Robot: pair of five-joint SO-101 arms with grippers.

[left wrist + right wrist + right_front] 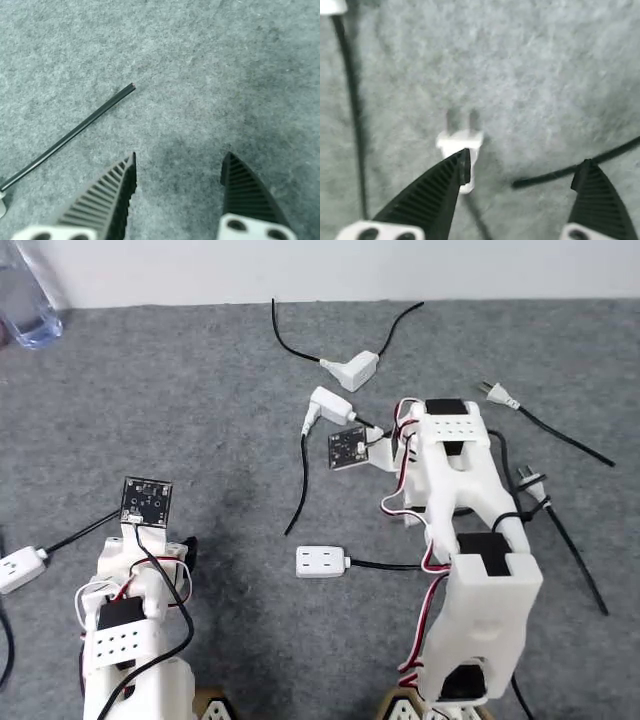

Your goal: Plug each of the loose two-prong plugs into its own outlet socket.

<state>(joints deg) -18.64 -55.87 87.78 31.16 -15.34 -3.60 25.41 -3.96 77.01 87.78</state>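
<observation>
the white plug point(455, 141) lies flat on the grey tabletop point(200, 390), with its two prongs pointing away from the right claw point(525, 157). this claw is spread wide. one finger tip is just over the rear of the plug body and the other is well apart from it, so nothing is pinched.

i judge that the plug is light and hard, made of smooth plastic, so it can slip or turn between the ribbed fingers. its cord is soft and will probably drag a little. the best hold seems to be across the two flat sides of the body, behind the prongs, so that the prongs stay free.

the middle socket point(322, 561) lies between the two arms with its slots facing up, and nothing is in them. it looks light too, so i think it may slide when a plug is pushed in. a second socket point(20, 568) lies far to the left of the middle socket, and its slots also seem empty. a far plug point(493, 392) and a near plug point(530, 480), both on black cords, lie loose to the right of the middle socket.

the left claw point(181, 156) is also spread and holds nothing, near the end of a black cord point(75, 132). a clear bottle point(25, 300) stands far beyond the middle socket to the left. i cannot tell if something is in it.
</observation>
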